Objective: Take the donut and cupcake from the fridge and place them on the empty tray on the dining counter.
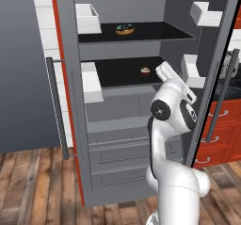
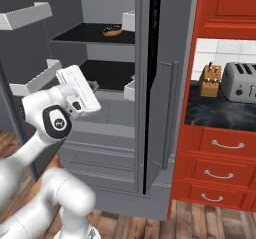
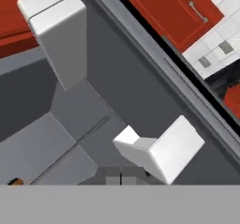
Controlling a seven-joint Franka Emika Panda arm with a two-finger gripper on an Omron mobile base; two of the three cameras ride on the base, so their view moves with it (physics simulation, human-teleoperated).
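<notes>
The tall grey French-door fridge [image 1: 117,139] stands with its doors swung wide, black shelves and white door bins on show. On the upper shelf, towards the back, sits the tan ring donut with dark chocolate icing and teal-green sprinkles [image 1: 125,29]; seen from the right base camera it lies just left of the door edge [image 2: 112,30]. One shelf down, nearer the front and a little to the right, is the tiny round cupcake with a red-brown wrapper and pale cream top [image 1: 145,70].

The white arm's two-finger gripper [image 3: 120,175] points into the fridge interior near a white door bin [image 3: 161,148] on the right-hand door. Its fingers are pressed together and carry nothing.

Both pastries look light and soft, I'd say. The donut's icing would smear and its crumb would squash under a hard pinch, so a gentle hold across the plain tan sides of the ring seems safest. The cupcake is small enough to tip or skid; gripping the ridged wrapper low down, below the cream top, looks the surest. The fingers must spread first.
</notes>
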